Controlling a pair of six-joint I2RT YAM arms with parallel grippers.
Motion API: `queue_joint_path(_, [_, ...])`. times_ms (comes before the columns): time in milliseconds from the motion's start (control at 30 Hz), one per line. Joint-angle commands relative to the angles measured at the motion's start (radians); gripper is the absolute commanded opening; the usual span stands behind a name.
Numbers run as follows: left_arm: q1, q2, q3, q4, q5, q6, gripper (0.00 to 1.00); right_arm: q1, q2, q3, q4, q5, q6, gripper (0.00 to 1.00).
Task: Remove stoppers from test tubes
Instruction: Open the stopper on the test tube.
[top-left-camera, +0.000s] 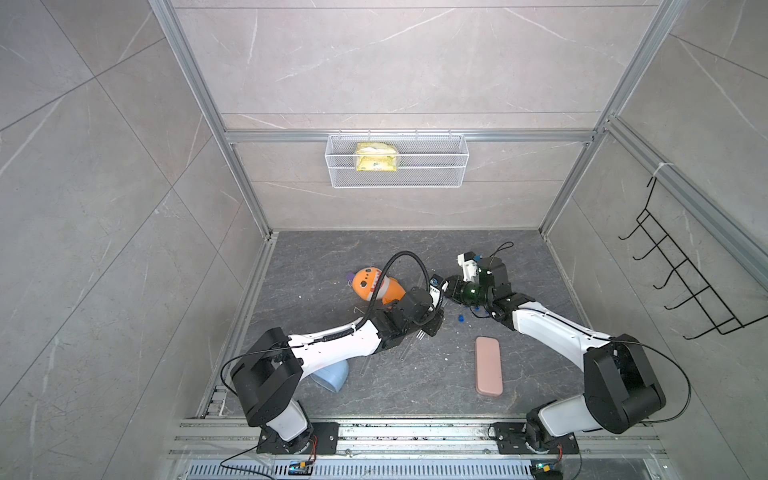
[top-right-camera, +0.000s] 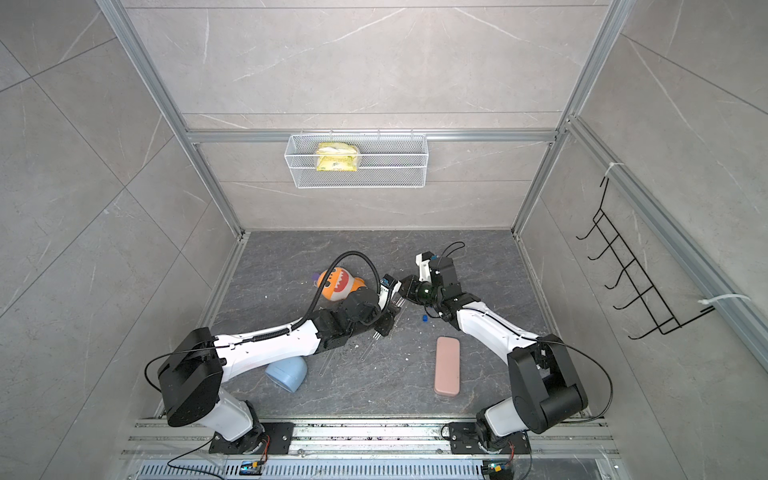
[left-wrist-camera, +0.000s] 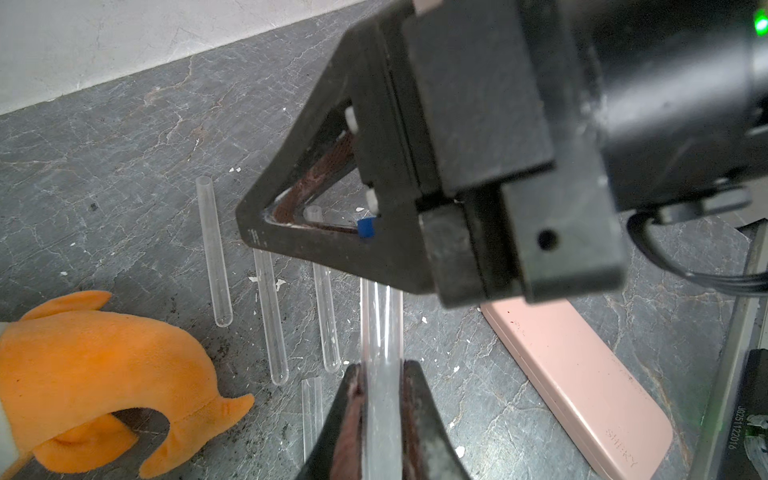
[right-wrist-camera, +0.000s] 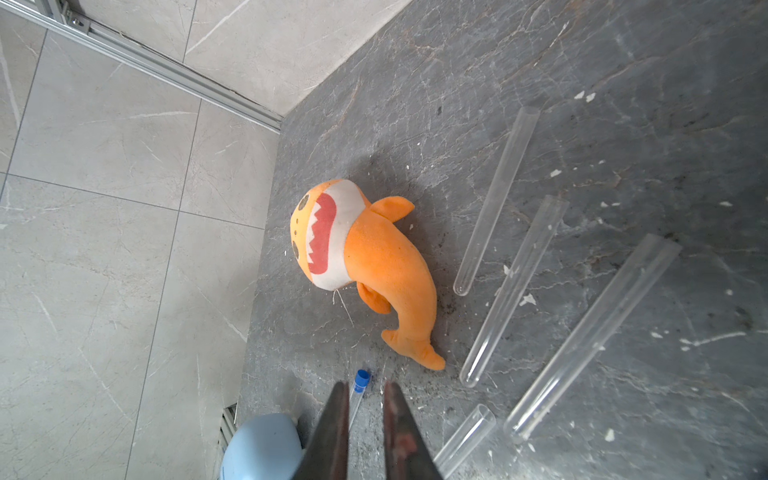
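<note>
- Fingers (right-wrist-camera: 332, 436) of the right gripper (right-wrist-camera: 365, 388) are standing pressed close in the right wrist view, with only a narrow strip of the grey table (right-wrist-camera: 540, 83) showing through the gap
- Just past those tips a thin capped test tube (right-wrist-camera: 355, 401) is lying near the pale blue cup (right-wrist-camera: 262, 449), a blue stopper (right-wrist-camera: 362, 376) sitting in its end; it is looking farther off than the tips and apart from them
- Beside the orange shark plush (right-wrist-camera: 374, 266), four open test tubes (right-wrist-camera: 515, 291) are lying uncapped, three roughly parallel and one cut by the frame edge
- In the left wrist view the left gripper (left-wrist-camera: 382, 368) is pinching a clear test tube (left-wrist-camera: 380, 328) between both fingers; the right gripper's body is hiding the tube's far end, so I cannot tell whether a stopper is sitting there
- Through the open triangular frame of that gripper's finger a second blue stopper (left-wrist-camera: 365, 227) is showing; whether it is lying on the table or capping the pinched tube I cannot tell
- The pink case (left-wrist-camera: 582, 386) is lying flat to one side of the pinched tube
- In both top views the left arm (top-left-camera: 332, 345) is standing stretched forward low over the cup, and the right arm (top-left-camera: 552, 328) is angling in from the opposite side, the two wrists nearly meeting at mid-table
- Only the top views are showing a loose stopper (top-left-camera: 460, 318) lying on the table between the right wrist and the pink case; both grips are too small to read there
</note>
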Motion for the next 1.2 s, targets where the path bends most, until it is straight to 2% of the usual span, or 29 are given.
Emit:
queue_joint_path(0, [0.003, -0.023, 0.010, 0.062, -0.018, 0.008, 0.00, 0.001, -0.004, -0.002, -0.014, 0.014, -0.005, 0.15])
queue_joint_path(333, [0.003, -0.011, 0.001, 0.060, -0.012, -0.001, 0.00, 0.002, -0.022, -0.003, -0.011, 0.036, 0.000, 0.00])
queue_joint_path(533, [0.001, -0.015, -0.029, 0.064, -0.005, -0.020, 0.00, -0.007, -0.024, -0.007, 0.019, 0.057, 0.018, 0.00])
queue_joint_path(800, [0.007, 0.020, -0.077, 0.094, -0.014, -0.045, 0.00, -0.023, -0.006, -0.004, 0.098, -0.001, 0.094, 0.00])
queue_joint_path(1167, [0.012, 0.036, -0.082, 0.093, -0.009, -0.048, 0.00, -0.036, -0.007, -0.007, 0.139, -0.022, 0.146, 0.00])
